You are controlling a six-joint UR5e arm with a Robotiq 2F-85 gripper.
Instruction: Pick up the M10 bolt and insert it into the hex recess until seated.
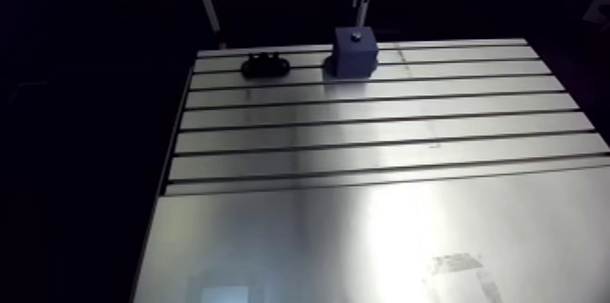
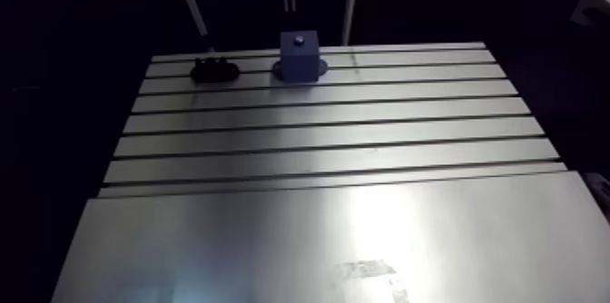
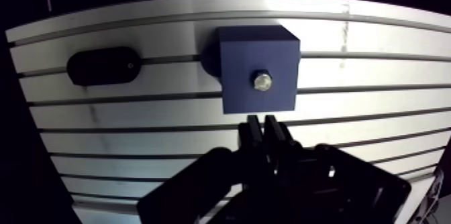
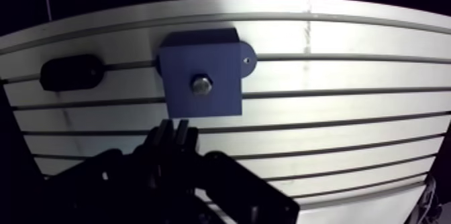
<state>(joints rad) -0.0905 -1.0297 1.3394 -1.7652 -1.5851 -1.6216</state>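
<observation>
A blue block (image 3: 241, 52) stands near the far edge of the slotted table (image 3: 376, 79). A silvery hex bolt head (image 3: 262, 80) sits in the middle of the block's top face and stands proud of it. In the wrist view my gripper (image 3: 262, 130) hovers just short of the block's near side. Its two dark fingers stand slightly apart with nothing between them, so it is slightly open and empty. The arm view shows the same block (image 1: 352, 53) with the small bolt head (image 1: 358, 37) on top.
A low black oval holder (image 3: 104, 66) lies on the table beside the block, also near the far edge (image 1: 264, 66). Long slots run across the table. A smooth plate (image 1: 363, 243) covers the table's near part.
</observation>
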